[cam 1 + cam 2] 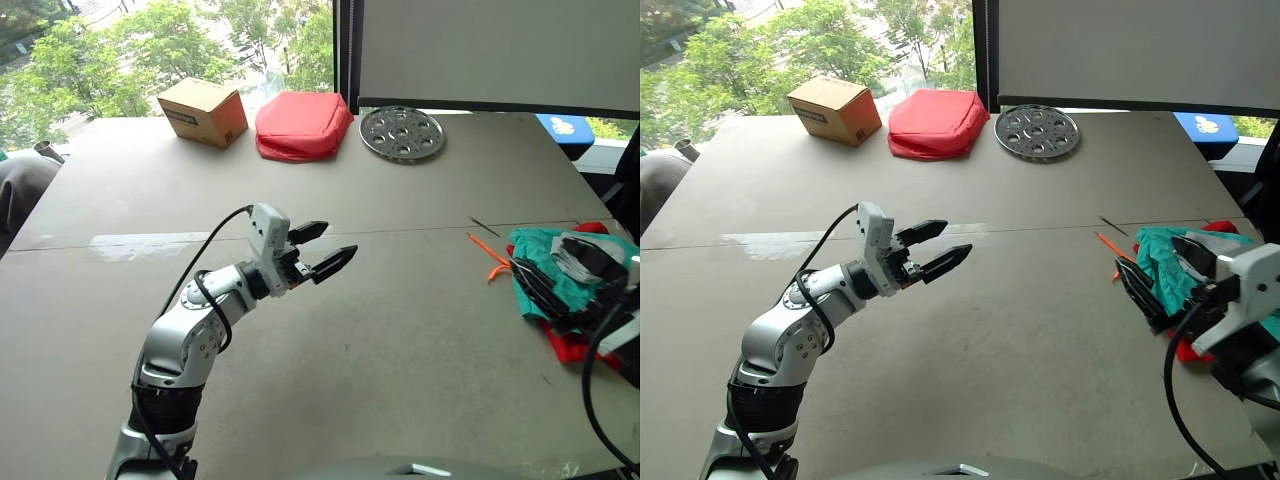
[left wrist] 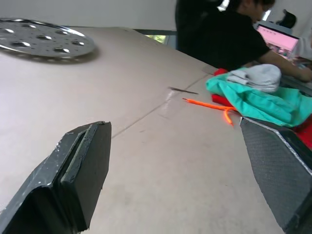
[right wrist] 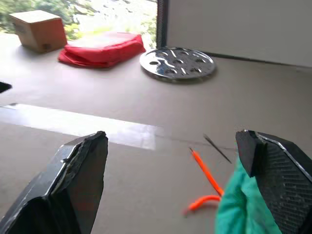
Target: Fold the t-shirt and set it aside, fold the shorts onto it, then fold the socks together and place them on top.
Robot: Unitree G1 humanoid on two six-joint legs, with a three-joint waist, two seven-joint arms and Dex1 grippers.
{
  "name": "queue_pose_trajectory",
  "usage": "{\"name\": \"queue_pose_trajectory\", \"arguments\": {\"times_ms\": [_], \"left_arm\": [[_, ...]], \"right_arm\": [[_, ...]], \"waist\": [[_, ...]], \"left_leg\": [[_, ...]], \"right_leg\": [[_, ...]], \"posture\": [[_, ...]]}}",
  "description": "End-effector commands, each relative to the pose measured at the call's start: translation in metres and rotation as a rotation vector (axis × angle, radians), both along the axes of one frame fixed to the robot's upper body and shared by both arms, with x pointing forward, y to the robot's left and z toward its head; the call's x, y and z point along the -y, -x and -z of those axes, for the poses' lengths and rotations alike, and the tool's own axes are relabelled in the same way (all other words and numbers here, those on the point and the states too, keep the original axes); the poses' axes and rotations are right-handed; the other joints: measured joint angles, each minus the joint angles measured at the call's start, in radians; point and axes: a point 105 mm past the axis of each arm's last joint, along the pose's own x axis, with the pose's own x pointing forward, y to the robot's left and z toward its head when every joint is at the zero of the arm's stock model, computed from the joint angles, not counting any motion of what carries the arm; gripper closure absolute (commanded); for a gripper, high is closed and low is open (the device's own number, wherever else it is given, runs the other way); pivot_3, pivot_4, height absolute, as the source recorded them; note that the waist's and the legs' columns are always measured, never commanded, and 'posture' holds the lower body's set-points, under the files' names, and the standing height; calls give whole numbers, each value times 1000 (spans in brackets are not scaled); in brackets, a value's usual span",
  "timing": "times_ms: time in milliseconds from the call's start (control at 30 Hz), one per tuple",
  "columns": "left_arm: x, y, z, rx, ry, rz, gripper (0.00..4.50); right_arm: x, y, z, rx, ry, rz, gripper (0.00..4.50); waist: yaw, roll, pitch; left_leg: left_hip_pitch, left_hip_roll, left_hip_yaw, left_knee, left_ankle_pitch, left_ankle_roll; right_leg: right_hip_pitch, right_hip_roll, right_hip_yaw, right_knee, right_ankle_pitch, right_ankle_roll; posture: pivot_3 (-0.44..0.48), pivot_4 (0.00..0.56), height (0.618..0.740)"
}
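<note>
- Two grippers of mine are over the desk (image 1: pixel 400 330): my left gripper (image 1: pixel 322 250) hangs above its middle with both black fingers spread wide and nothing between them.
- My right gripper (image 1: pixel 1160 285) is at the right edge of the desk, its fingers also spread wide, with the clothes pile just beside it; I grip nothing.
- The shorts (image 1: pixel 545 265) lie bunched at the right edge, teal cloth on top of the pile, and their orange drawstring (image 1: pixel 488 252) trails off onto the bare desk toward the middle.
- The socks (image 2: pixel 257 77), a light grey lump, rest on top of the shorts.
- The t-shirt (image 1: pixel 568 345) sits under the shorts, showing as red cloth poking out at the near side of the pile and a bit at the far side.
- Along the far edge stand a cardboard box (image 1: pixel 204 112), a puffy red pouch (image 1: pixel 302 125) just beside it, and a round perforated metal plate (image 1: pixel 401 132) next to the pouch.
- A person in a dark top (image 2: pixel 219 36) sits beyond the desk's right edge, seen in the left wrist view.
</note>
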Motion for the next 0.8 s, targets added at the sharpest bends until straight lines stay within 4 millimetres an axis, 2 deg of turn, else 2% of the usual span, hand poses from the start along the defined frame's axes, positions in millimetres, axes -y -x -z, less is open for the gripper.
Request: {"name": "queue_pose_trajectory", "arguments": {"times_ms": [33,133,300,500,600,800], "left_arm": [[-19,14,-15,55,8,-116,0],[-31,39,-9,41,-38,-142,0],[-49,80,3,-42,-136,-95,0],[-77,114,17,-137,-218,-98,0],[-95,137,25,-210,-255,-116,0],[-104,147,28,-244,-264,-114,0]], "right_arm": [[-35,-11,14,-2,84,-218,53],[-47,-20,33,-42,159,-383,53],[-19,-22,46,-106,246,-481,53],[27,13,67,-219,318,-451,53],[49,27,65,-260,334,-407,53],[55,34,64,-267,335,-396,53]], "waist": [[9,1,3],[28,0,3],[39,3,6],[44,4,6],[38,4,6],[30,3,5]], "left_leg": [[-1,-1,-1,0,0,0],[-1,-1,-3,-1,0,0],[-1,-2,-2,0,0,0],[-1,-2,-1,0,0,0],[-2,-2,1,-1,0,-1],[-2,-1,2,0,-3,-6]], "right_leg": [[-1,0,0,1,0,0],[-1,0,-1,1,2,-5],[-1,-4,-2,1,2,-4],[-2,-7,-4,1,0,0],[-3,-7,-3,1,0,0],[-4,-9,-4,0,-1,0]], "posture": [[0,150,739],[0,150,739],[0,150,739],[0,150,739],[0,150,739],[0,150,739]]}}
